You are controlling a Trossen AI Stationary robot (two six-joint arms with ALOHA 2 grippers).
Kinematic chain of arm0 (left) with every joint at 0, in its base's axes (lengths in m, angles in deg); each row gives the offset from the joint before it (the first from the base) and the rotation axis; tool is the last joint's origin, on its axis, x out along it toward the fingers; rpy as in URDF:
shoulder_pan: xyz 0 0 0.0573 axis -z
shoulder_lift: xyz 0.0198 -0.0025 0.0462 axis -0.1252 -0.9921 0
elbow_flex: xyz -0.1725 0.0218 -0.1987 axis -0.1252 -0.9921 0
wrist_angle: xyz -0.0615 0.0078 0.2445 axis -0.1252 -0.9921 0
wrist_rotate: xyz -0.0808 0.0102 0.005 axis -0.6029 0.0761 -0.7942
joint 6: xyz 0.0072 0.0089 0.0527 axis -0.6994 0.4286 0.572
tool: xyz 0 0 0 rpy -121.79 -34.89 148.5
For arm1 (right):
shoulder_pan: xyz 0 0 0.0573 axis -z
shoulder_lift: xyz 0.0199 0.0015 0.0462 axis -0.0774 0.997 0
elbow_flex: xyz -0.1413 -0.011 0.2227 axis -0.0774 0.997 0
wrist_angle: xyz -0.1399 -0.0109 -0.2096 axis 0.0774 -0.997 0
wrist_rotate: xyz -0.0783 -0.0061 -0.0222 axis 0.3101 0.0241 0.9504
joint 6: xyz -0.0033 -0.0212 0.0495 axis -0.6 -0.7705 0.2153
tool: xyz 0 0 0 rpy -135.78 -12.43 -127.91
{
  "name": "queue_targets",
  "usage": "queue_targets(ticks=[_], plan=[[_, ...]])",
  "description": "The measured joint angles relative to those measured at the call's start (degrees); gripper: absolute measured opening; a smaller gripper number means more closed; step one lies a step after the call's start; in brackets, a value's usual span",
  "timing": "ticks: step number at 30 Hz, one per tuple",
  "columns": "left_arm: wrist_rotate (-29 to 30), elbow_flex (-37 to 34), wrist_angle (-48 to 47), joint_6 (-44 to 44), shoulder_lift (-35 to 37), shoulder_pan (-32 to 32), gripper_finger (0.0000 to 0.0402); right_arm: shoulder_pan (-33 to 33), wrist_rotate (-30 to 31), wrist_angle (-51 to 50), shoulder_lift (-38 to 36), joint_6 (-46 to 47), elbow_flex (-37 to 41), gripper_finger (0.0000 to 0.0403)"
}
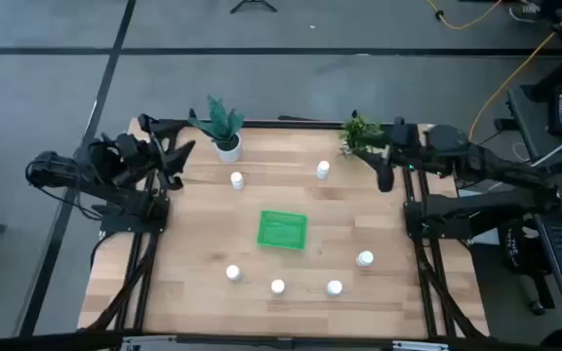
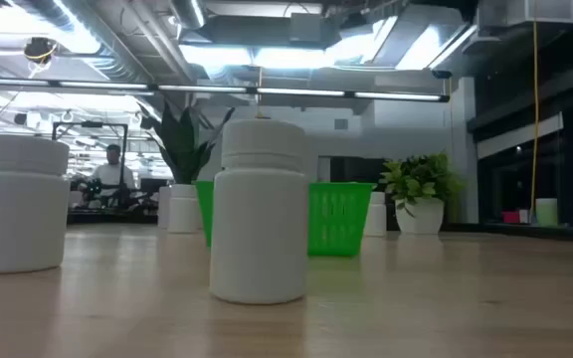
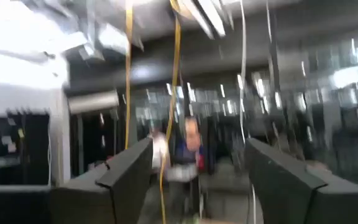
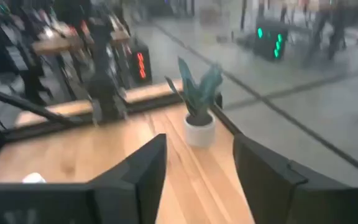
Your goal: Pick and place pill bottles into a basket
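Note:
Six white pill bottles stand upright on their bases on the wooden table: two at the far side (image 1: 237,179) (image 1: 323,170) and several in an arc near the front (image 1: 233,273) (image 1: 277,287) (image 1: 335,288) (image 1: 365,258). The green basket (image 1: 282,230) sits on the table's middle; it also shows in the low view (image 2: 338,215) behind a near bottle (image 2: 262,211). My left gripper (image 1: 176,159) is raised over the far left corner, open and empty (image 3: 194,180). My right gripper (image 1: 384,177) is over the far right edge, open and empty (image 4: 197,174).
A teal-leaved plant in a white pot (image 1: 224,132) stands at the far left, and a small green plant (image 1: 359,132) at the far right. Bare wood lies between the basket and the bottles. A person (image 2: 113,175) shows in the room behind.

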Motion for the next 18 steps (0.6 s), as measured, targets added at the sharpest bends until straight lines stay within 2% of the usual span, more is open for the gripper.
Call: queue_targets(ticks=[4, 10, 14, 18], plan=[[2.5, 5.4, -19.8, -5.5, -0.5, 0.0, 0.0301, 1.7, -0.1, -8.9, 8.6, 1.2, -8.8, 0.0246], [5.0, 6.8, -35.9, -13.2, -0.2, 0.0, 0.0388, 6.3, -1.8, -22.1, 19.1, 6.1, -17.1, 0.0324], [6.6, 6.8, -43.1, -14.3, -1.4, -1.0, 0.0393, 9.6, -6.7, -24.9, 23.9, 7.9, -18.4, 0.035], [7.5, 6.8, -48.0, -15.7, -3.8, -3.8, 0.0399, 12.3, -9.4, -25.4, 28.7, 7.7, -18.4, 0.0351]])
